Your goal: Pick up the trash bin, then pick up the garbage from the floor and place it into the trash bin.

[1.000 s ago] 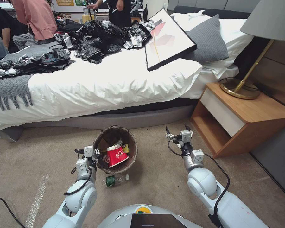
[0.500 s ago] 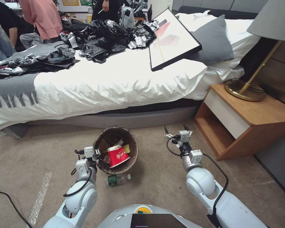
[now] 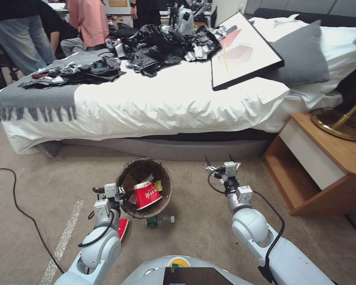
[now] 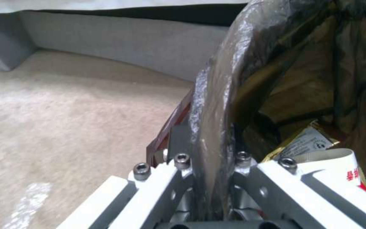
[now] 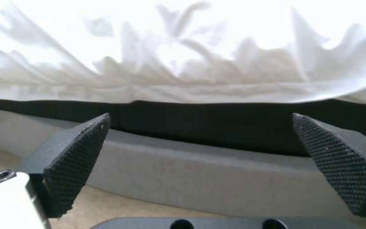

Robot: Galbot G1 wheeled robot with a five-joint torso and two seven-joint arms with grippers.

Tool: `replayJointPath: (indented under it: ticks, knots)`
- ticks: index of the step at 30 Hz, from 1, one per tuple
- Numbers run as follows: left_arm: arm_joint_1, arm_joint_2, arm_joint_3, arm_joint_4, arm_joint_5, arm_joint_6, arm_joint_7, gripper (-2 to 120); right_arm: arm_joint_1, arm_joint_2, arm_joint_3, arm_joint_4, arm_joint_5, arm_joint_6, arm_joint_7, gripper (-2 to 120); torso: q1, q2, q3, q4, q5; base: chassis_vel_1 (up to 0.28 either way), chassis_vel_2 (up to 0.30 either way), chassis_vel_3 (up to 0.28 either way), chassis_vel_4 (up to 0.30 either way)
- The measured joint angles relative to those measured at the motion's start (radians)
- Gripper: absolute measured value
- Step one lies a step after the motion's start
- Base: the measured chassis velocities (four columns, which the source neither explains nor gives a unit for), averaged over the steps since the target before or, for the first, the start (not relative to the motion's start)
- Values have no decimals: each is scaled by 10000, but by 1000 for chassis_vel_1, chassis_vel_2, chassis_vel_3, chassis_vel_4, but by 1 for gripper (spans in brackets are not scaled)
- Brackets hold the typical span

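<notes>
The trash bin (image 3: 127,175) with its dark liner hangs just above the carpet in the head view. My left gripper (image 3: 120,194) is shut on its near left rim, and the left wrist view shows the liner rim (image 4: 217,95) pinched between the fingers (image 4: 179,140). Inside the bin lie a red-and-white noodle cup (image 3: 146,194) and a yellow wrapper (image 3: 158,185). On the floor beside the bin are a small green-labelled clear bottle (image 3: 159,221) and a flat red piece (image 3: 123,228). My right gripper (image 3: 221,161) hovers open to the right of the bin, holding nothing, its pads (image 5: 79,159) wide apart.
The bed (image 3: 166,107) spans the view ahead, with black bags (image 3: 162,43) and a framed picture (image 3: 245,51) on it. A wooden nightstand (image 3: 324,166) stands at the right. A black cable (image 3: 23,213) and a pale floor strip (image 3: 65,237) lie at the left.
The whole view has swung left, so the camera moved. The bed, nightstand and bottle slid right in the picture, and the red piece came into sight. Both arms and the bin kept their places.
</notes>
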Motion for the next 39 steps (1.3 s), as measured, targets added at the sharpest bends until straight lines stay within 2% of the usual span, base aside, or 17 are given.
replayJointPath:
  ticks: [39]
  knots:
    - [16, -102, -103, -48, 67, 14, 14, 0, 309, 66, -131, -256, 85, -44, 92, 100, 0, 0, 0, -3, 0, 78, 74, 77, 76]
